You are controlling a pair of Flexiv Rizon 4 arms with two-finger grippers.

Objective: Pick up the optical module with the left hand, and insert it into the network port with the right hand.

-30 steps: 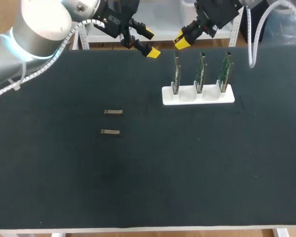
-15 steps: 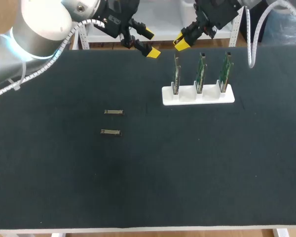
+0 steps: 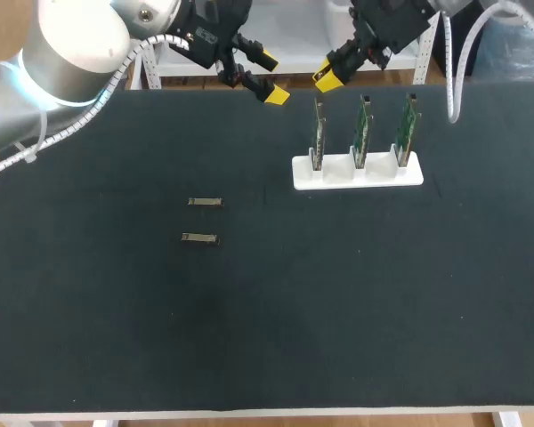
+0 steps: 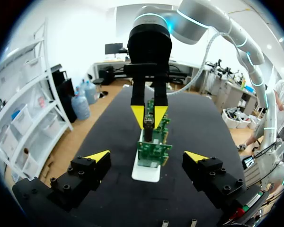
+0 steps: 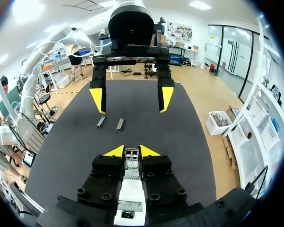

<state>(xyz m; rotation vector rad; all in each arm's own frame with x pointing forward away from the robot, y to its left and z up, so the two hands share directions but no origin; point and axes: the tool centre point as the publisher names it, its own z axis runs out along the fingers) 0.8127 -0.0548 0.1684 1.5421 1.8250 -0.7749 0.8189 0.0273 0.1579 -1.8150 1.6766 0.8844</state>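
Right gripper (image 5: 132, 151) is closed on an optical module (image 5: 131, 164): both yellow tips pinch the silver body, clear in the right wrist view. In the left wrist view it hangs over the row of circuit boards (image 4: 151, 151) with the module's end pointing down at the top of a board. I can't tell if it's touching.

Left gripper (image 4: 146, 157) is wide open and holds nothing. In the head view I see it up at the far edge of the tabletop (image 3: 338, 311), left of the boards and apart from them. Its fingers face the right gripper across a small open gap.

White holder (image 3: 356, 173) sits on the far right part of the tabletop, with three green boards standing upright in it side by side. Head view puts the right gripper just beyond the leftmost board's top.

Two more modules lie flat on the tabletop, well left of the holder and apart from both grippers: far loose module (image 3: 205, 202) and near loose module (image 3: 199, 237). They're close together and roughly parallel. From the right wrist view they lie ahead of the right gripper, out on the dark mat
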